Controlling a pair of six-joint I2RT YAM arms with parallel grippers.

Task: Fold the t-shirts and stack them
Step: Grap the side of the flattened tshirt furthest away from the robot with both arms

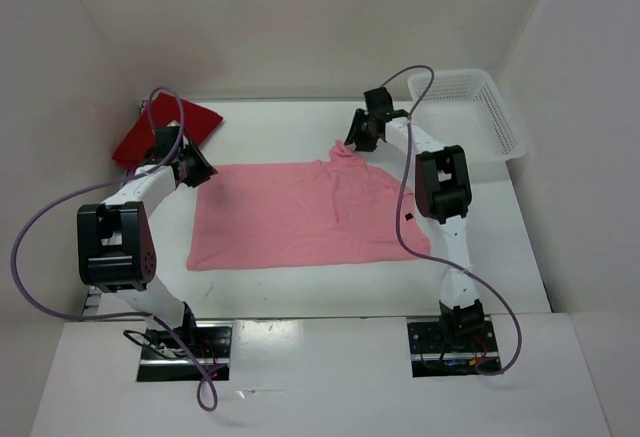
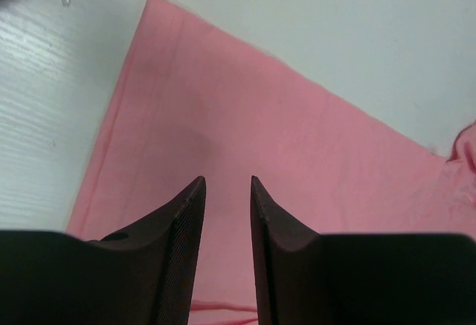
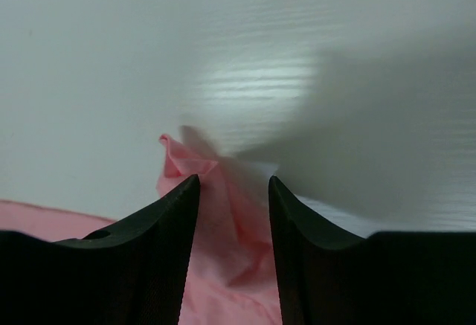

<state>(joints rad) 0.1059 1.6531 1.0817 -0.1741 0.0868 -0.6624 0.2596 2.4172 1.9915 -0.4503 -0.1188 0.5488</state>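
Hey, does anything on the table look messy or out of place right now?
Yes. The light pink t-shirt lies mostly flat, but its far right corner is bunched into a crumpled peak by the open right pincer, unlike its smoother left side.

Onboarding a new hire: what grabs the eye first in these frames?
A pink shirt lies spread flat mid-table, its far right corner bunched. The left gripper and right gripper sit open at its two far corners. A dark red shirt sits far left, a white mesh basket far right.
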